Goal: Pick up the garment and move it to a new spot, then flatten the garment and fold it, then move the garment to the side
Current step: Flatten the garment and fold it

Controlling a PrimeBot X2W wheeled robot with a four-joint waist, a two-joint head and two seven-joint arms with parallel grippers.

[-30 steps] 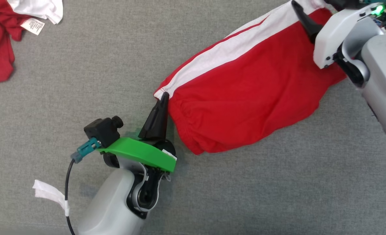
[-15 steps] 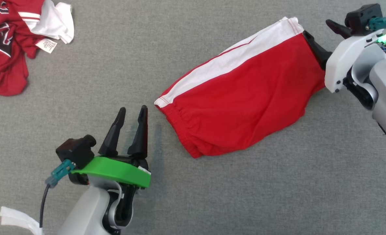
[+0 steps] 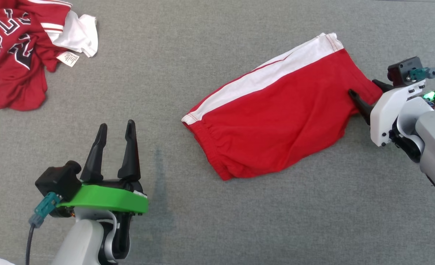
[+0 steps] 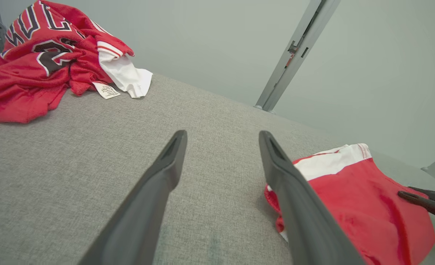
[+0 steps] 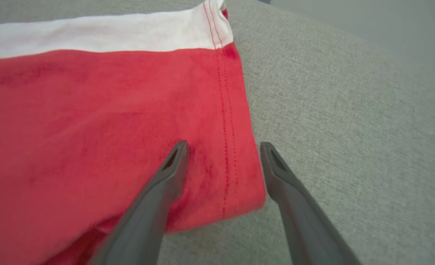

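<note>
The red shorts (image 3: 276,117) lie slantwise and fairly flat on the grey fabric surface (image 3: 202,221), apparently doubled leg over leg, with the white side stripe (image 3: 269,79) along their far edge. They look like thin, light knit: limp and quick to sag and bunch if lifted from one point, though unlikely to slip from a pinch or to be damaged by one. The best holds are probably the firmer stitched edges, namely the gathered elastic waistband (image 3: 206,147) at the shorts' left end and the double-stitched leg hem (image 5: 225,110) at their right end, taken at two corners together so the cloth hangs spread. The right gripper (image 3: 363,87) stands with its fingers apart astride the near corner of that hem, one finger over the red cloth and one just off its edge, clamping nothing. The left gripper (image 3: 116,125) is also spread and empty, well off the waistband end. No basket or bin holds the shorts. A crumpled red jersey (image 3: 15,55) lies well apart, beyond the left gripper.
</note>
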